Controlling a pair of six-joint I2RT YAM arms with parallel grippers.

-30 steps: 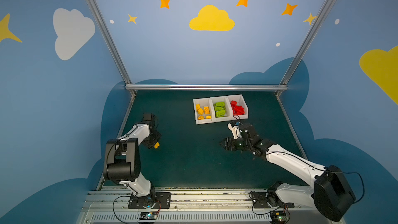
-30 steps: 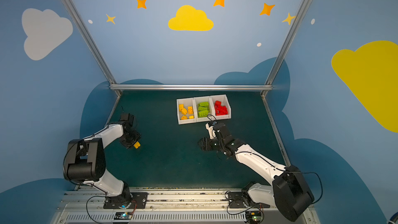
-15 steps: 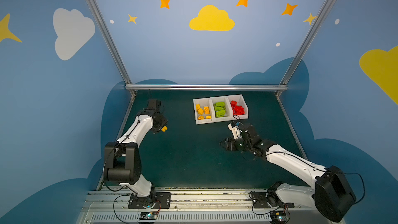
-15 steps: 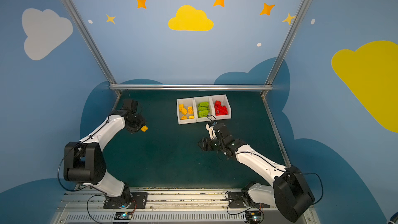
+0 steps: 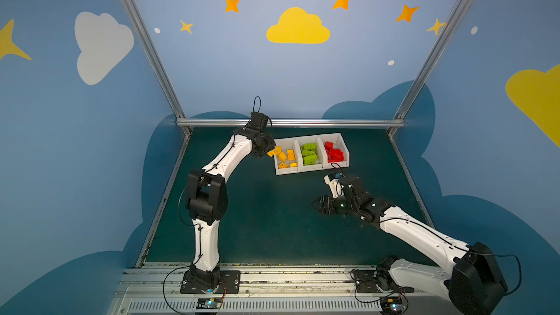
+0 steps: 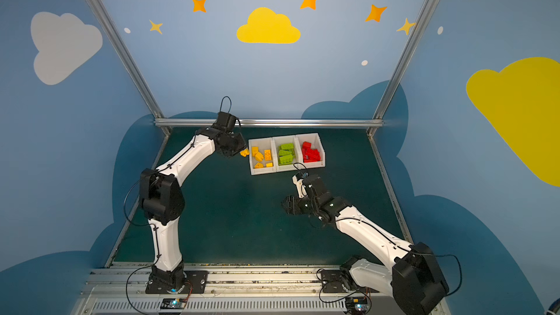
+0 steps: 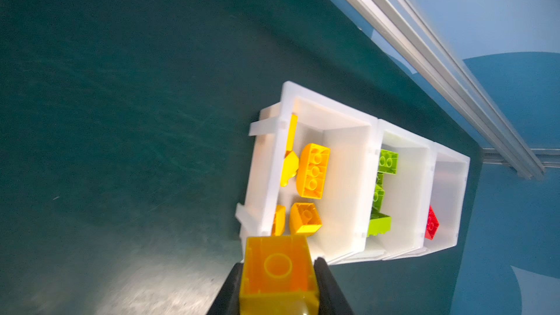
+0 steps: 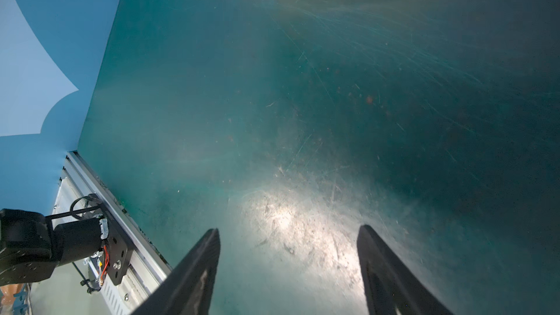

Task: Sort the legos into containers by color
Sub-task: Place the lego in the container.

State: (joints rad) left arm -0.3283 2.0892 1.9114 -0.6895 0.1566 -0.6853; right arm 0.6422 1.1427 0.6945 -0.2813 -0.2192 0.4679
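Three containers [image 5: 312, 168] abreast at the mat's [image 5: 272, 222] rear, legos [image 5: 309, 153] inside

Glossy, slightly see-through plastic on the yellow brick [image 7: 278, 271]. The white bins [image 7: 345, 134] look like smooth, milky plastic. The green counter [image 8: 303, 101] is matt, scratched and scuffed. The rail [image 7: 415, 40] is brushed metal, and there are matt black fingers [image 8: 194, 274] on the right claw [image 8: 288, 234].

— What's the surface?
— A dark green table [image 5: 257, 222], scuffed (shiny patches in the wrist views).
— Anything on it?
— Three white containers [image 5: 313, 168], side by side, near mid-frame in both top views.
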